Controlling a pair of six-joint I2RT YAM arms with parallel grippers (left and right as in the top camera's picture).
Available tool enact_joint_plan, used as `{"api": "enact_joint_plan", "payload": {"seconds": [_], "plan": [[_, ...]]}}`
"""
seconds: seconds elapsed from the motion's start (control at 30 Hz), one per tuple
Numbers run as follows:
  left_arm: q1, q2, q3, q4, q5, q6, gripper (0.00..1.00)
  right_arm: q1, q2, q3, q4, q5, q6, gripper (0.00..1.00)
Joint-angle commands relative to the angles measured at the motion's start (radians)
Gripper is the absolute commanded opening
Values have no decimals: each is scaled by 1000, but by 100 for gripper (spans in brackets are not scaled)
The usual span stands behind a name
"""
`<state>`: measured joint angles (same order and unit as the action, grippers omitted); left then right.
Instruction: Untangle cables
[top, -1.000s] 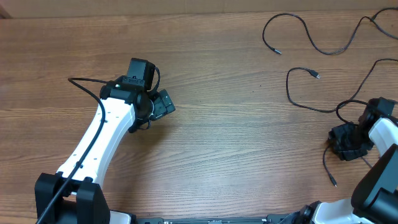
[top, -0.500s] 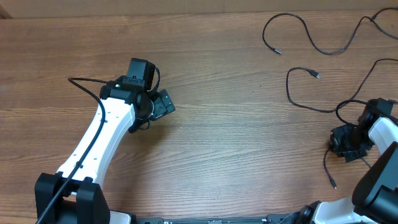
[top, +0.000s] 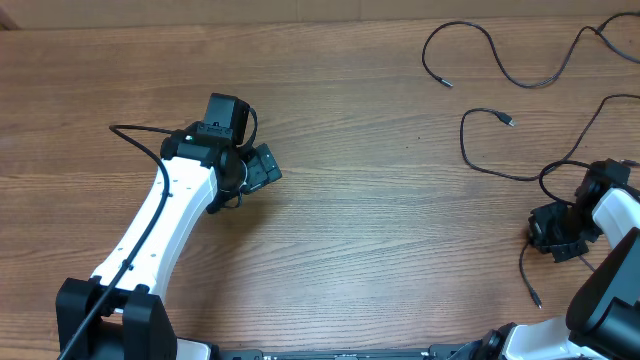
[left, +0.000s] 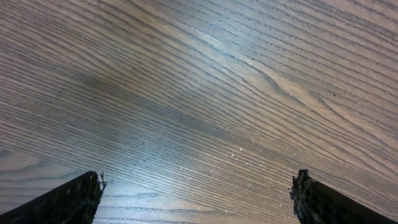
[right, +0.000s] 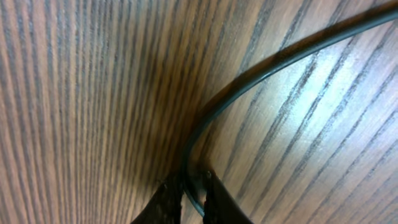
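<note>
While my right gripper (top: 558, 232) is clenched on a thin black cable (right: 261, 74) at the lower right of the overhead frame, I judge the step in hand to be seizing one strand to pull it free.

Wrist view: the cable sweeps down from the upper right, curves, and passes between my fingertips at bottom centre, pinched. A plug end (top: 538, 298) trails just below the jaws.

Loose cables (top: 463, 140) lie at the upper right, apart from me.

Left gripper (top: 258, 168) is spread wide over the bare wooden table (top: 380, 240), centre left, holding nothing.

Next move calls for a slow draw away from neighbouring strands, watching for slip.
</note>
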<state>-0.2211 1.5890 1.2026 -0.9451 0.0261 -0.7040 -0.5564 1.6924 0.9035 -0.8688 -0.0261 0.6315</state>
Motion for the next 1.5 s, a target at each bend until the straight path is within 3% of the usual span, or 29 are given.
{"api": "enact_joint_plan", "payload": {"seconds": [0.0,0.07,0.1,0.4,0.53,1.07,1.47], "plan": [[-2,10,-1,3,1,-11,100,1,27,-6,-12,6,-11,26],[-2,10,-1,3,1,-11,100,1,27,-6,-12,6,-11,41],[-2,10,-1,3,1,-11,99,1,27,-5,-13,6,-12,43],[-2,10,-1,3,1,-10,100,1,16,79,-101,6,-24,44],[-2,10,-1,4,0,-11,100,1,-27,130,-164,6,-34,49],[-2,10,-1,8,1,-11,100,1,-467,148,-328,-73,-105,60],[-2,10,-1,0,1,-11,99,1,-628,146,-383,-72,-101,61]]}}
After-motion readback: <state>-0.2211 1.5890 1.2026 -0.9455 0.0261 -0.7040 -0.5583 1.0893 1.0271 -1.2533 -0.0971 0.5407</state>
